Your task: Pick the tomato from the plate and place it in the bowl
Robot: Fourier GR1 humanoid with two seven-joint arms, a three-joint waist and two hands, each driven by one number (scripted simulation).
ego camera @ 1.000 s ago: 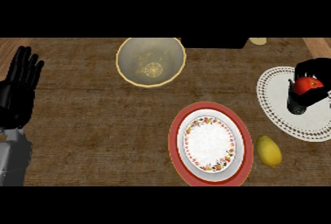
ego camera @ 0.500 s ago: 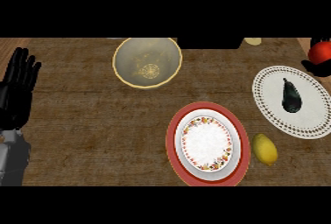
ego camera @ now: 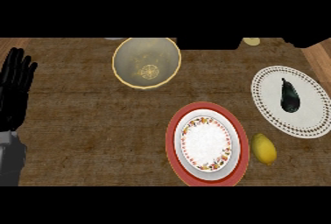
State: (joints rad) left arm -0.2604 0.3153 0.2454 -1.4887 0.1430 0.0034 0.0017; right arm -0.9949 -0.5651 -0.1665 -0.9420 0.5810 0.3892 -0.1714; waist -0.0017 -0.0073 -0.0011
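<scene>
Left robot hand [ego camera: 17, 89] rests open at the left edge, fingers up, touching nothing. The right robot hand [ego camera: 305, 41] is at best a dark sliver in the top right corner; open or holding, I cannot tell. And the tomato? Nowhere in sight! The white lacy plate [ego camera: 311, 114] carries only a dark eggplant-like thing [ego camera: 290, 94], and the yellow bowl [ego camera: 132, 51] across the counter [ego camera: 84, 131] has no tomato in it. So the pick looks done, and the placing is all to come.
</scene>
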